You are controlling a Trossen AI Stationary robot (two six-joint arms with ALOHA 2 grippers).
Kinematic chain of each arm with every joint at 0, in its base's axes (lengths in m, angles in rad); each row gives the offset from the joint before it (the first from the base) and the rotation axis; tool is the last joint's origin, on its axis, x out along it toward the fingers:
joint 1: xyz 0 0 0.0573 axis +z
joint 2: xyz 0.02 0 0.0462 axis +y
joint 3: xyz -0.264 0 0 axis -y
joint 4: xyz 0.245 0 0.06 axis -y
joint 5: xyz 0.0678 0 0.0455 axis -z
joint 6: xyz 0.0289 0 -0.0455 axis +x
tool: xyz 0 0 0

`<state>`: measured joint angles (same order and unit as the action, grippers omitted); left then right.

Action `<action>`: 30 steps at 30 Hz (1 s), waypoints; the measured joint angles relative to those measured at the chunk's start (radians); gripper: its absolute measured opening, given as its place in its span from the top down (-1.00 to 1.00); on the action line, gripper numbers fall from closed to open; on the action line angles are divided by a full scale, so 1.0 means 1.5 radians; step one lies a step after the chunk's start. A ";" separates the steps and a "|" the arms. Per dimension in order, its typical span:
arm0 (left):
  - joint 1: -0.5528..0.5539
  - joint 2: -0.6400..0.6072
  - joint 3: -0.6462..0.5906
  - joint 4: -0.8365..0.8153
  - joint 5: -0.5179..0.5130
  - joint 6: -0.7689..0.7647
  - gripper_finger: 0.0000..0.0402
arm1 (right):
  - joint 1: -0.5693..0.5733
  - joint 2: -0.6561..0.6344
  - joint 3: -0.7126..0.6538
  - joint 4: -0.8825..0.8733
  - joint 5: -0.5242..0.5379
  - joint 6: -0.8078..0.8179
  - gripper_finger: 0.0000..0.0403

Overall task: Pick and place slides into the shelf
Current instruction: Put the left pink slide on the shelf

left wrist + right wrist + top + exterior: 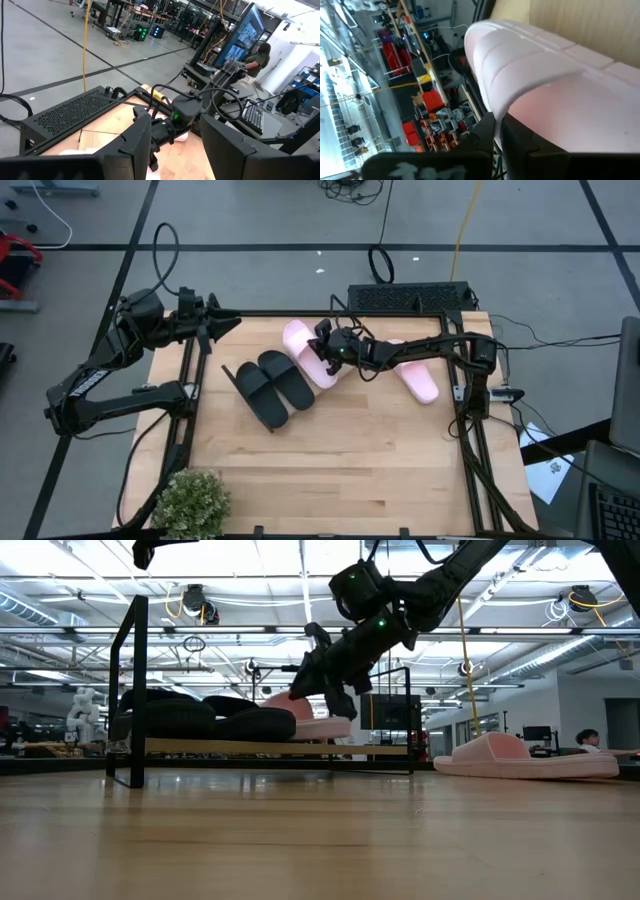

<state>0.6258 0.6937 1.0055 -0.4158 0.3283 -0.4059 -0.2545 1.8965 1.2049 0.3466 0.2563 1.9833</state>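
Note:
Two black slides (268, 385) (200, 716) lie side by side on the shelf (250, 747), a wooden board in a black wire frame. One pink slide (305, 352) (312, 726) sits beside them at the shelf's right part, with my right gripper (326, 351) (335, 690) shut on it. The other pink slide (415, 376) (525, 756) lies sole-down on the table to the right. My left gripper (215, 326) (182, 150) hangs open over the table's far left corner, touching nothing. My right gripper pinches the pink slide's wide strap (495, 107) at its edge, between the two fingers (482, 132). It comes slanting down from the right. The slide stays level with its sole at board height; whether it rests on the shelf I cannot tell.
A potted plant (190, 502) stands at the near left corner. Black frame rails (470, 430) run along the table's sides, and a perforated black box (410, 298) with cables sits at the far edge. The near half of the tabletop (350, 470) is bare wood. A person (257, 55) is in the room beyond.

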 joint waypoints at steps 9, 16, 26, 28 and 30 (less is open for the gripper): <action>0.000 0.000 0.000 0.000 -0.011 0.001 0.18 | -0.001 0.000 0.000 -0.026 -0.016 0.023 0.94; 0.000 0.001 0.000 0.001 -0.017 0.003 0.18 | -0.005 0.000 0.000 -0.030 -0.018 0.024 0.94; 0.000 0.020 0.000 0.000 -0.011 0.003 0.18 | -0.005 0.007 0.000 -0.030 -0.034 0.039 0.94; 0.000 0.022 0.000 -0.001 -0.010 0.003 0.18 | -0.005 0.007 0.000 -0.029 -0.034 0.034 0.94; 0.000 0.022 0.000 0.000 -0.010 0.005 0.18 | -0.005 0.007 0.000 -0.030 -0.034 0.032 0.94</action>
<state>0.6258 0.7273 1.0055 -0.4164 0.3126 -0.3984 -0.2623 1.9064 1.2049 0.3015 0.2054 2.0308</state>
